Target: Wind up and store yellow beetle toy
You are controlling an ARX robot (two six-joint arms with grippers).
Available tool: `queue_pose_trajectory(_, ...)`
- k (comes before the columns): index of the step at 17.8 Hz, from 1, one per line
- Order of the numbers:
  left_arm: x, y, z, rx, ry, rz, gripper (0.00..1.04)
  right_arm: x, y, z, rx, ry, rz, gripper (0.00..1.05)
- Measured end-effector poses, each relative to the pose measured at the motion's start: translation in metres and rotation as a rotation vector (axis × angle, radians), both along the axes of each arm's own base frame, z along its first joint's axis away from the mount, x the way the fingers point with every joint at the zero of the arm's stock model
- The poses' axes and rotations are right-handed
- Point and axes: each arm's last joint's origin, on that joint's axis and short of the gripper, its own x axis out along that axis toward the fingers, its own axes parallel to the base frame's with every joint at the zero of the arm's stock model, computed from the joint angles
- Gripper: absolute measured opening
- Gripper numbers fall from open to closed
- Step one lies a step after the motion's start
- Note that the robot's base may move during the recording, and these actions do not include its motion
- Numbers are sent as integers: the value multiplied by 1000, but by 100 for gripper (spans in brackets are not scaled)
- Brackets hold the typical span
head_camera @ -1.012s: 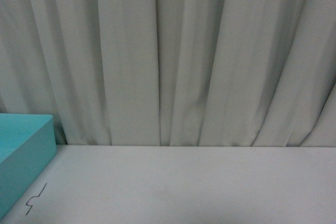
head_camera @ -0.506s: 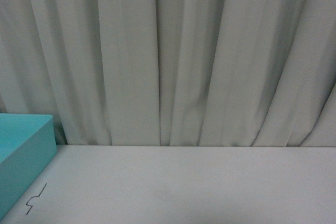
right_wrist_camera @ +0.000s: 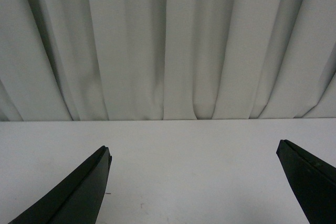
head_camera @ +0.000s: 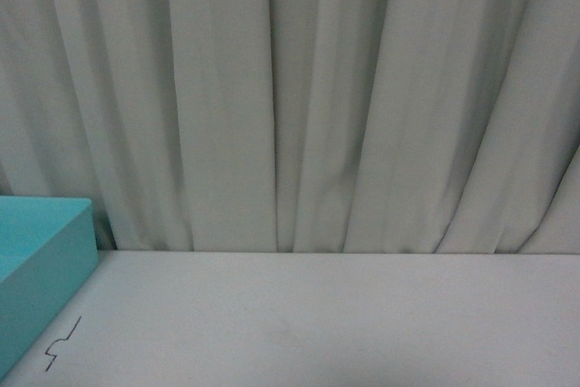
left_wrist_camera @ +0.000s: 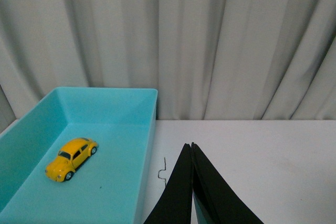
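The yellow beetle toy (left_wrist_camera: 71, 159) stands on its wheels inside the turquoise box (left_wrist_camera: 142, 156), seen in the left wrist view. My left gripper (left_wrist_camera: 190, 146) is shut and empty, above the white table beside the box, apart from the toy. My right gripper (right_wrist_camera: 194, 153) is open and empty above bare white table. The front view shows only a corner of the turquoise box (head_camera: 54, 260) at the left; the toy and both grippers are out of that view.
A grey-white curtain (head_camera: 290, 97) hangs along the table's far edge. A thin dark squiggly mark (head_camera: 62, 343) lies on the white table (head_camera: 344, 324) beside the box; it also shows in the left wrist view (left_wrist_camera: 163, 170).
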Motion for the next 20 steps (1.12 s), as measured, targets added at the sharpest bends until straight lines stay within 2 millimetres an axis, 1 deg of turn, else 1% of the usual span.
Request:
queue_pose_trajectory(1,0,0,0,0,0,0,2,0,0,0,0,0,0,98)
queue_pose_trajectory(2,0,0,0,-2,0,0,5,0,0,0,0,0,0,98)
queue_pose_trajectory(4,0,0,0,-2,0,0,32,0,0,0,0,0,0,98)
queue_pose_trajectory(6,0,0,0,-2,0,0,48,0,0,0,0,0,0,98)
queue_pose_trajectory(9,0,0,0,-2,0,0,75,0,0,0,0,0,0,98)
queue_pose_trajectory(10,0,0,0,-2,0,0,85,0,0,0,0,0,0,98)
queue_pose_trajectory(12,0,0,0,-2,0,0,100,0,0,0,0,0,0,98)
queue_pose_trajectory(13,0,0,0,-2,0,0,98,0,0,0,0,0,0,98)
queue_pose_trajectory(20,0,0,0,-2,-2,0,98,0,0,0,0,-1,0,98)
